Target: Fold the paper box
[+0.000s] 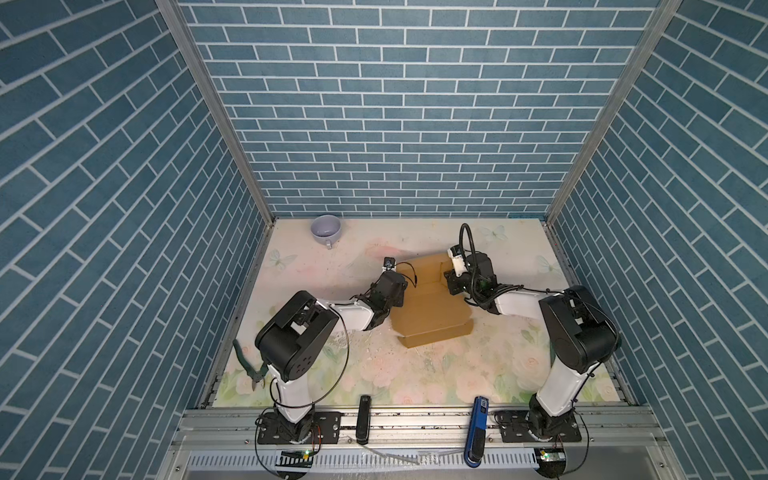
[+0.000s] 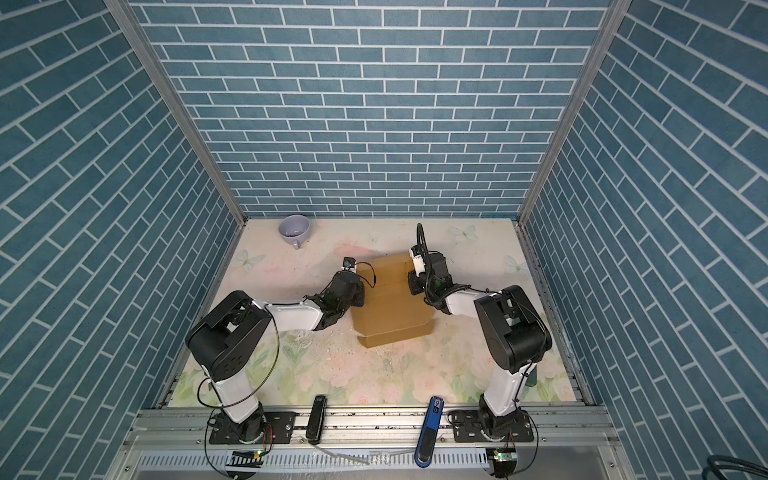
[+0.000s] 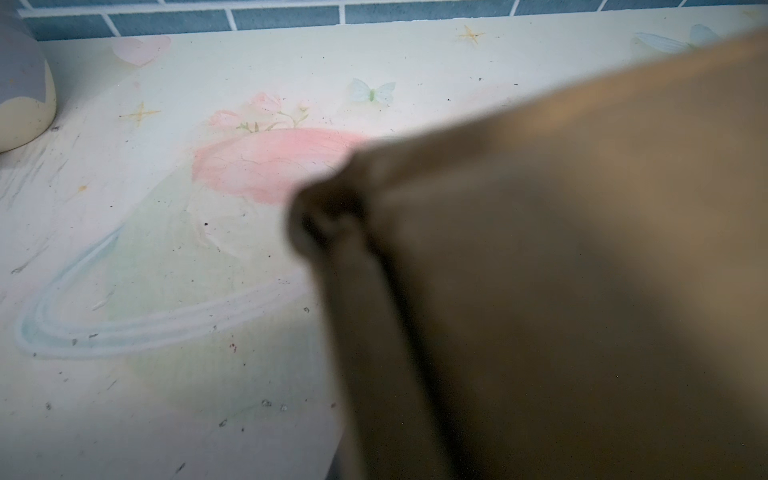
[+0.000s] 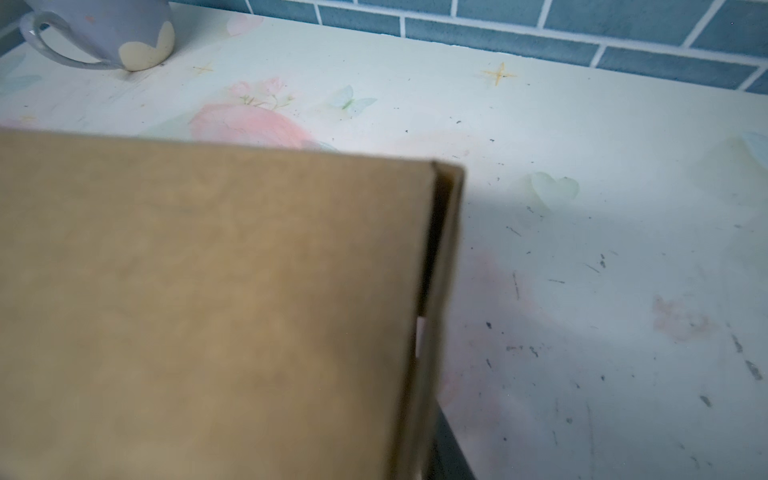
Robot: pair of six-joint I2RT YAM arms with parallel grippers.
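The paper box [image 4: 208,291] is matt tan cardboard, the mug [image 4: 104,29] glossy smooth ceramic, the tabletop [image 4: 582,291] a matt, scuffed floral print.

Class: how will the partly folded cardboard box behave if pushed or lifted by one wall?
The paper box probably slides easily: thin cardboard, lying flat on the mat. Its panels likely hinge at the visible creases, so it may flex rather than lift rigidly.

Contents of the scene, by count. Paper box [image 1: 430,307]: one, mid-tabletop [image 1: 415,374]. Lavender mug [image 1: 326,230]: one, at 11 o'clock. Green-handled cutters [image 1: 249,368]: one pair, at 8 o'clock. Staplers: two, at 6 o'clock, a black stapler [image 1: 363,419] and a blue stapler [image 1: 477,428]. Robot arms: two, left arm [image 1: 353,313] and right arm [image 1: 519,305].
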